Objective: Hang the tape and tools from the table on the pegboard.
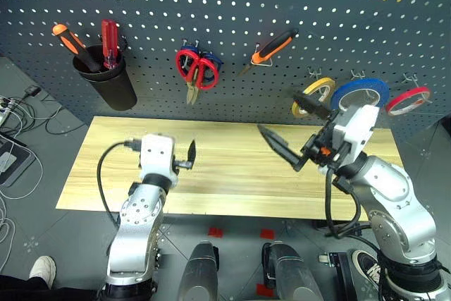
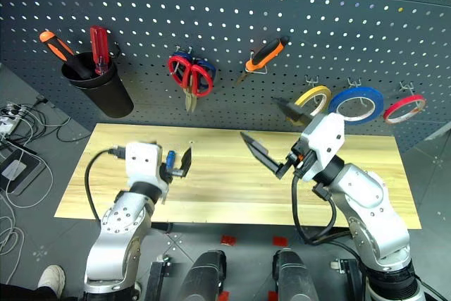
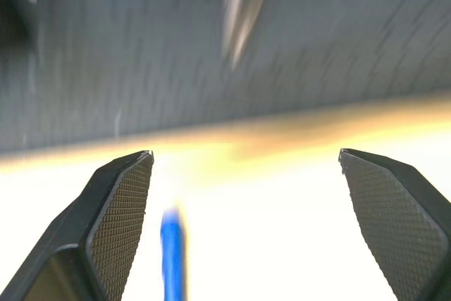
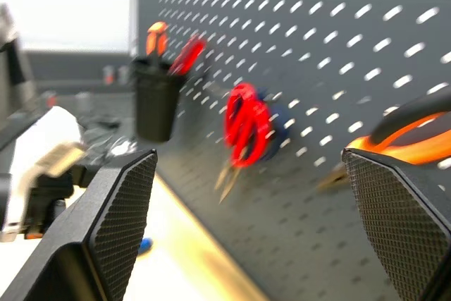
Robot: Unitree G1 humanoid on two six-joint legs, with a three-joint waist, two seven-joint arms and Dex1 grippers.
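Left wrist view: my left gripper is spread, blue-handled screwdriver lower left; I'd center on it before closing.

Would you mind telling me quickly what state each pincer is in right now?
Left pincer: open, holding nothing; a blue screwdriver sits beside its fingers.
Right pincer: open, holding nothing.

The wooden table carries a blue-handled screwdriver.
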